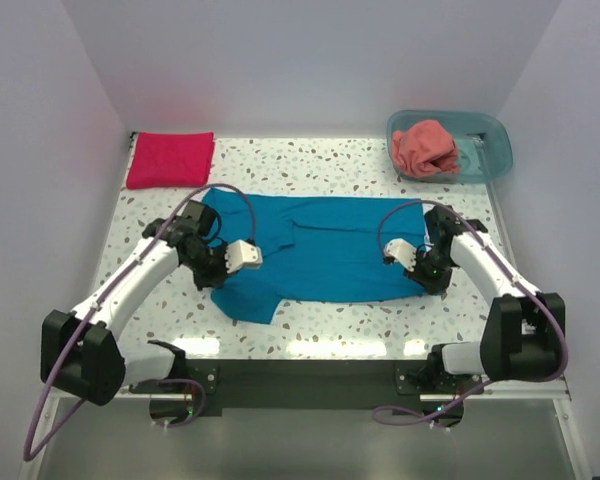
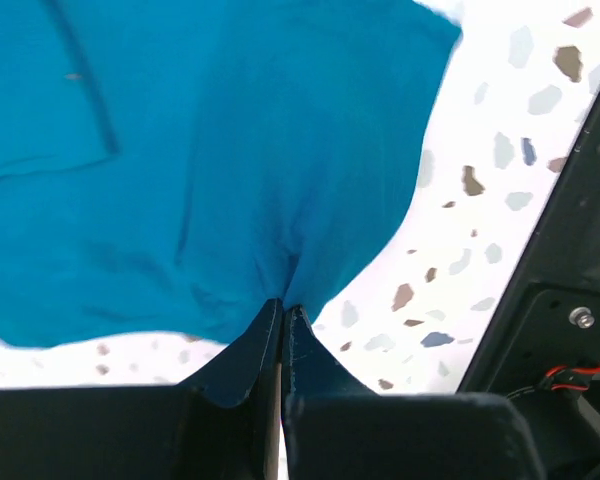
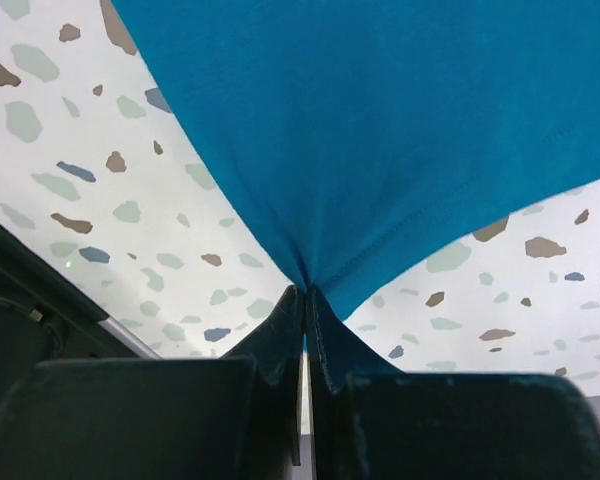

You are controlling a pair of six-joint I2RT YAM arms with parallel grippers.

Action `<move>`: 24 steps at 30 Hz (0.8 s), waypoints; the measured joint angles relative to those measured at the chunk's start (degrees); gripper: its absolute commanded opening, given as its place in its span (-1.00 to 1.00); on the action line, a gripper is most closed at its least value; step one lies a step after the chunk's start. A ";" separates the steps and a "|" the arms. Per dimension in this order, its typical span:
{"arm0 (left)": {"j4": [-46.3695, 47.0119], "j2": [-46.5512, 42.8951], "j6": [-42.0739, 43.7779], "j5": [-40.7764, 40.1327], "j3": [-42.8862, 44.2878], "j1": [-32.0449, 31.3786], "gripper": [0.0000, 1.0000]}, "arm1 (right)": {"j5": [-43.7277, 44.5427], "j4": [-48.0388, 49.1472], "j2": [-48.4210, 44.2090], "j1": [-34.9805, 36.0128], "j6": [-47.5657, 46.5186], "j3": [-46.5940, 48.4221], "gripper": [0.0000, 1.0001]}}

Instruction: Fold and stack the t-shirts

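The left pincer (image 2: 283, 306) and right pincer (image 3: 306, 290) each clench the lower edge of the teal t-shirt (image 1: 320, 250).

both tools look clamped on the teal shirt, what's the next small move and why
Probably raise both tools together a little, starting the fold. The left tool and right tool are each shut on the near edge of the teal-blue t-shirt, whose far side is already folded in.

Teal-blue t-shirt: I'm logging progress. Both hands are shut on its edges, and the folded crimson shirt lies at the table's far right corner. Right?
No: the top external view shows the folded crimson shirt at the far left corner. The rest holds: left hand and right hand are shut on edges of the teal-blue t-shirt.
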 measured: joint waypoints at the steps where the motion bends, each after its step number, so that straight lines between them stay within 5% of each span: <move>1: -0.74 0.70 0.37 0.35 1.66 1.14 -1.00 | -0.09 -0.79 0.59 -0.57 -0.13 0.61 -1.00; 9: -3.15 13.33 3.82 1.38 18.25 7.80 -1.00 | -1.49 -2.69 10.73 -3.72 -0.83 12.79 -1.00; 24: -4.55 38.51 7.50 1.46 46.86 8.83 -1.00 | -1.95 -2.82 28.04 -3.76 -1.07 30.01 -1.00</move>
